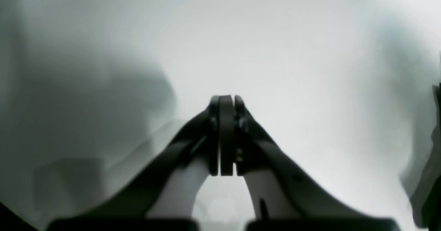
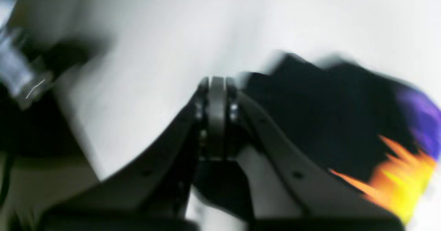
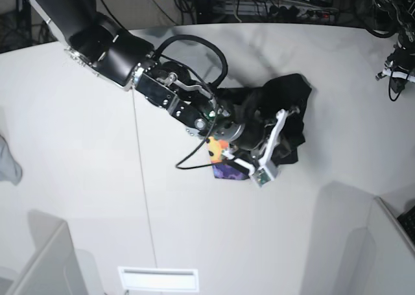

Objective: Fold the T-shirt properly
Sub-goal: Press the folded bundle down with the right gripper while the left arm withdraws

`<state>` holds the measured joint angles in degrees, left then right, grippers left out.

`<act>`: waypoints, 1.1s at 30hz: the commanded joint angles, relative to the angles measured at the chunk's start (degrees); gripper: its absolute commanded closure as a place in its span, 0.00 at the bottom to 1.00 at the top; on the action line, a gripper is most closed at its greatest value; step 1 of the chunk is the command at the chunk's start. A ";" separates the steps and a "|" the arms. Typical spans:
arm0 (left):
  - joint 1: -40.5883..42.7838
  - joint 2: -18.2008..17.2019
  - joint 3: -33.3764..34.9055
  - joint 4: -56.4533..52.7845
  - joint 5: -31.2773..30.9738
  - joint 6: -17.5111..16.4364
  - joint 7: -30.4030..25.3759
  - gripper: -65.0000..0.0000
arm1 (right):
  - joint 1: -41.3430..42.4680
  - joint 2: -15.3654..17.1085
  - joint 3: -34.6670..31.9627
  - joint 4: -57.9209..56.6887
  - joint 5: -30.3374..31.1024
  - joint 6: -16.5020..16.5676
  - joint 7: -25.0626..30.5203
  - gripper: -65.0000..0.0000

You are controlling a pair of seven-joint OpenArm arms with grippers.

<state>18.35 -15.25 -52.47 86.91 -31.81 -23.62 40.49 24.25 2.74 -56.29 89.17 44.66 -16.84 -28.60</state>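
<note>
Right claw (image 2: 217,86) closed, seemingly empty, above T-shirt (image 2: 330,121)

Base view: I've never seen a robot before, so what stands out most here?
A big black robot arm reaches from the upper left across a white table. Beneath its wrist, near the middle, lies a crumpled black T-shirt showing a bit of orange and purple print. The right gripper is shut.

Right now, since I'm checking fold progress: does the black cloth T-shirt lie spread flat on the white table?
No: in the base view the black cloth T-shirt sits crumpled in a heap on the white table, partly under the right arm.
</note>
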 commanded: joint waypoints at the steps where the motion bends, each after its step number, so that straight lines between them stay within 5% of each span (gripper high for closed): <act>1: 0.07 -1.15 -0.50 1.04 -0.67 -0.08 -1.24 1.00 | -0.03 -0.59 1.83 1.34 0.13 -0.43 1.13 1.00; 13: 0.07 -1.15 -0.41 1.13 -0.67 -0.08 -1.24 1.00 | -4.51 2.31 5.79 -7.63 0.04 -0.87 1.13 1.00; 26: 1.56 -0.89 0.12 7.02 -0.58 -0.08 -1.24 1.00 | 0.67 -10.61 5.61 -20.20 0.04 -0.79 1.13 1.00; 33: 2.53 -0.80 0.20 8.43 -0.67 -0.08 -1.15 1.00 | 5.16 -11.23 -2.39 -15.89 0.39 -0.79 1.39 1.00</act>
<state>20.60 -15.07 -51.96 94.17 -31.81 -23.64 40.51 27.66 -7.16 -59.05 71.85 44.82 -18.15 -28.71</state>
